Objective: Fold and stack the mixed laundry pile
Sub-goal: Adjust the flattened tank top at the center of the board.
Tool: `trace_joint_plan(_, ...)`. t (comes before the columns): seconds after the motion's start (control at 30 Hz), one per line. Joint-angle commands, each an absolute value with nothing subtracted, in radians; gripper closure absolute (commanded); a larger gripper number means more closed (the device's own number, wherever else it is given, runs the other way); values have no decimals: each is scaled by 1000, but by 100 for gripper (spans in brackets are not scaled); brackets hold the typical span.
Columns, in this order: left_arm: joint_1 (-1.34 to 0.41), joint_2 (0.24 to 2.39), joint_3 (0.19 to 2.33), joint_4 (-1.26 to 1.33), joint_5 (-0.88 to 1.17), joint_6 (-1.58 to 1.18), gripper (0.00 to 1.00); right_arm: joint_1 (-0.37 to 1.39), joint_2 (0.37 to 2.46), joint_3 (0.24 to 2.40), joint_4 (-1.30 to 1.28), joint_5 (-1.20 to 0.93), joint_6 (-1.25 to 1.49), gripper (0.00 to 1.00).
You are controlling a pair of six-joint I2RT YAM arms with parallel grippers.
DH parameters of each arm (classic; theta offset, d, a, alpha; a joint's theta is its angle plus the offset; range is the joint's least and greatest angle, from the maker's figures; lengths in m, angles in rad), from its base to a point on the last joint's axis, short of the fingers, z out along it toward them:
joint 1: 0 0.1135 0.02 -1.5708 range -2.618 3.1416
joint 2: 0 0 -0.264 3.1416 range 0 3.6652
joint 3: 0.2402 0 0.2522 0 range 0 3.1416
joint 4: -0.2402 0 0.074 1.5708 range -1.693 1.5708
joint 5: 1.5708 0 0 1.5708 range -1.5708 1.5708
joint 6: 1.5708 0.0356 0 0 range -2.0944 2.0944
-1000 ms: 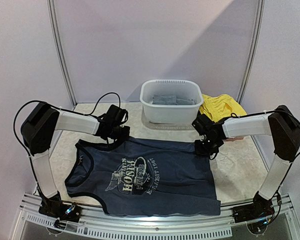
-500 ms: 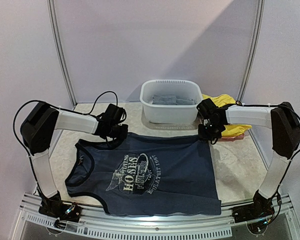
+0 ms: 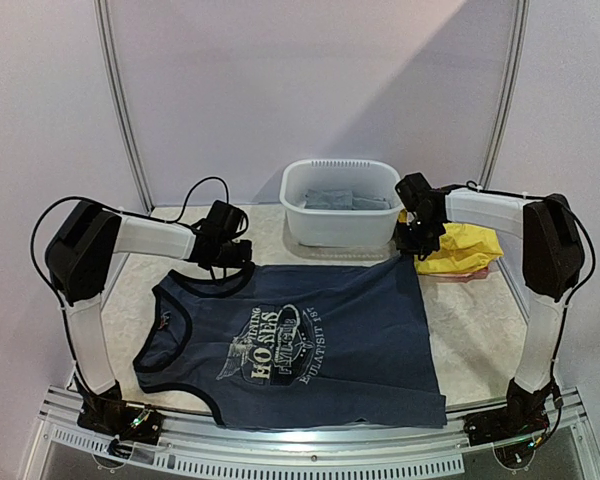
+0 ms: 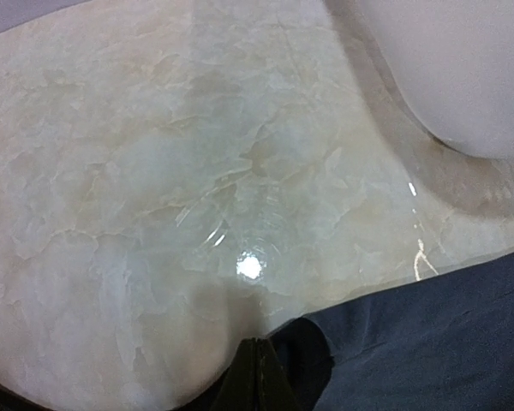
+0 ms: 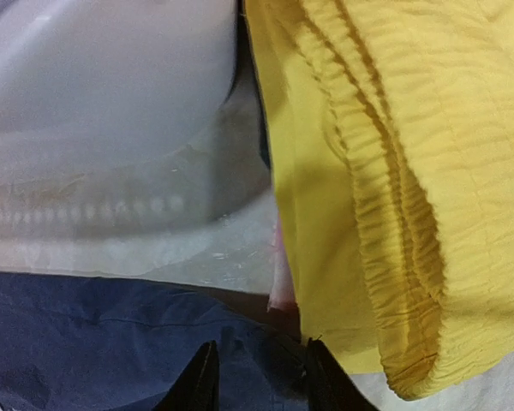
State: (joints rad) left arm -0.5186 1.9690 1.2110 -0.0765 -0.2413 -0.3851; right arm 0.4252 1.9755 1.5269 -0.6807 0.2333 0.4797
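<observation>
The navy tank top [image 3: 300, 340] now lies flatter, its far edge drawn up just in front of the white basin [image 3: 342, 228]. The left gripper [image 4: 255, 377] stays pinched on its armhole edge. The right gripper [image 5: 261, 381], beside the basin, has just parted narrowly, releasing the hem. Spreading looks done, so folding should come next.

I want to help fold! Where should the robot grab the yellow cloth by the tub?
Take the yellow cloth by its crinkly hem, probably at the near corner. Come down from above on the near side: that folded edge lies thick and free on the table, while the tub stands close on the left.
</observation>
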Motion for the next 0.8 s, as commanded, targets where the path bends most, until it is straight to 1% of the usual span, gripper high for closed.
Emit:
trace_joint_plan(0.0, -509, 1968, 1229, -99, -270, -406, 100, 423, 1984, 1561, -701, 174, 474, 58)
trace_joint_plan(0.03, -512, 1959, 1227, -101, -275, -403, 99, 423, 1970, 1559, -700, 170, 474, 54)
trace_joint_plan(0.07, -518, 1951, 1226, -103, -278, -398, 95, 422, 1959, 1558, -703, 168, 473, 51)
trace_joint_plan(0.13, -533, 1929, 1221, -104, -285, -384, 87, 423, 1935, 1555, -715, 162, 473, 49)
trace_joint_plan(0.17, -542, 1918, 1219, -106, -288, -378, 84, 424, 1925, 1549, -719, 159, 473, 48)
trace_joint_plan(0.33, -567, 1896, 1211, -103, -222, -360, 82, 460, 1850, 1497, -713, 141, 476, 47)
trace_joint_plan(0.37, -569, 1907, 1223, -114, -210, -360, 77, 474, 1835, 1487, -707, 134, 476, 47)
trace_joint_plan(0.4, -572, 1921, 1228, -122, -221, -362, 65, 486, 1820, 1471, -690, 111, 473, 46)
trace_joint_plan(0.43, -572, 1930, 1223, -115, -237, -366, 54, 495, 1809, 1449, -672, 86, 470, 47)
trace_joint_plan(0.47, -571, 1938, 1219, -107, -240, -367, 48, 503, 1785, 1422, -648, 60, 468, 47)
trace_joint_plan(0.5, -569, 1950, 1221, -106, -240, -363, 46, 509, 1767, 1390, -621, 35, 466, 46)
trace_joint_plan(0.57, -564, 1983, 1245, -121, -232, -354, 46, 516, 1712, 1327, -578, 13, 478, 46)
trace_joint_plan(0.63, -559, 2013, 1267, -128, -222, -343, 48, 518, 1670, 1268, -542, -35, 484, 46)
trace_joint_plan(0.77, -548, 2069, 1306, -139, -187, -342, 60, 520, 1594, 1168, -506, -63, 492, 46)
